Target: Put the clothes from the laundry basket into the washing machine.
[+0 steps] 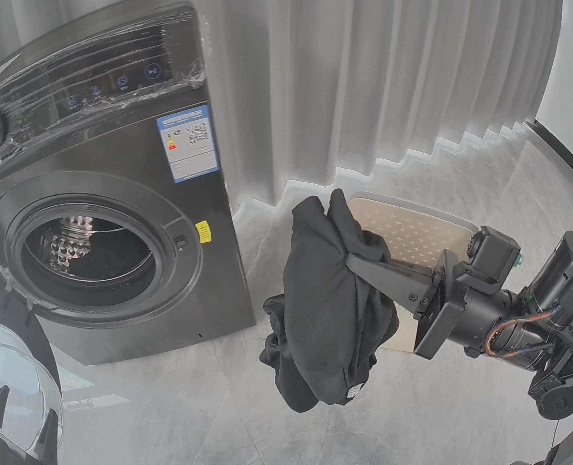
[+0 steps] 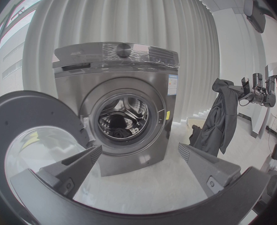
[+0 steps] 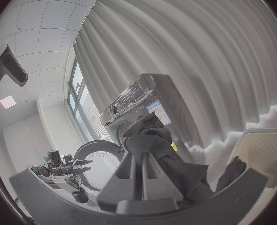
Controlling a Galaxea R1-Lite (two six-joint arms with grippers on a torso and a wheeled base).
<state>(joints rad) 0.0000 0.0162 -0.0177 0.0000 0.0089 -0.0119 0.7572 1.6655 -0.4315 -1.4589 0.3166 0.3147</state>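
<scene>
Noted bare pale grey floor (image 1: 170,408) in front of the dark grey front-loading washing machine (image 1: 105,182) and past its right side; white pleated curtain (image 1: 364,66) closes off the room behind it. Found the machine's round glass-windowed door (image 2: 26,125) swung wide open to the left of the port, leaving the mouth of the steel drum (image 1: 86,253) unobstructed. Saw right gripper (image 1: 357,266) clenched on a black fabric garment (image 1: 332,305), held in the air to the right of the machine, well apart from the port. Saw left gripper (image 2: 138,147) released, fingers spread wide, low in front of the machine beside the open door. Cannot make out the right fingertips, buried in cloth. Hanging garment hides the near edge of the cream perforated plastic laundry basket (image 1: 416,227), right of the machine by the curtain. Cannot tell whether the dark bunch at the basket rim is the same garment. Spotted dark cloth (image 2: 121,132) lying low inside the drum.
</scene>
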